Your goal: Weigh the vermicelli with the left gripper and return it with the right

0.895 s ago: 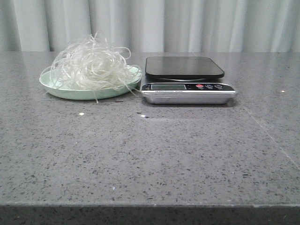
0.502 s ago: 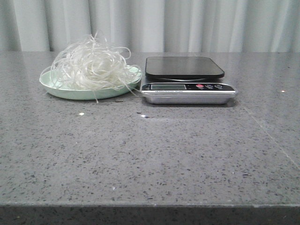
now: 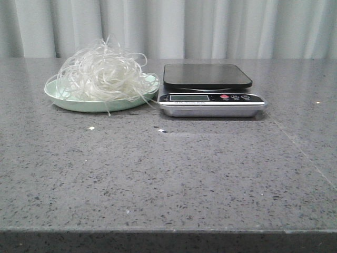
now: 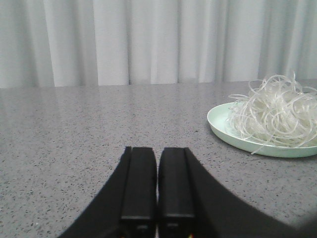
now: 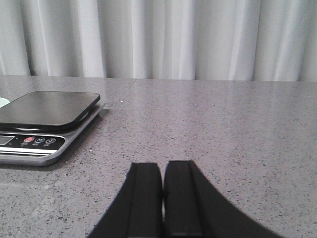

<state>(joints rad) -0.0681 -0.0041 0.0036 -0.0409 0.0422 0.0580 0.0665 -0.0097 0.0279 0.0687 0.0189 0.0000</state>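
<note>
Grey speckled table (image 3: 168, 174), with pleated pale curtain (image 3: 168, 26) behind its far edge. Left: pale green round plate (image 3: 63, 98), shallow, resting flat on the table. On the plate: vermicelli (image 3: 102, 74), a loose nest of thin translucent white strands heaped above the rim, with a few loops trailing over the plate's near and right edges; one strand hangs down onto the table in front. Just right of the plate, with stray strands reaching toward it: scale (image 3: 210, 104), silver body, black rounded platform (image 3: 206, 75) bare on top, small display and three round buttons on the front panel, one of them red. Two small bright specks lie on the table ahead of the plate and scale. Neither arm shows in the front view. Left wrist view: left end effector (image 4: 157, 186), black, its two fingers (image 4: 138, 183) pressed together with only a thin seam between them, nothing held, low over bare table; plate and vermicelli lie ahead and off to one side, well apart from it. Right wrist view: right end effector (image 5: 162, 198), black, fingers (image 5: 146, 198) likewise together and holding nothing, low over bare table; the scale sits ahead and off to one side, apart from it, with a sliver of the plate just visible beyond.
</note>
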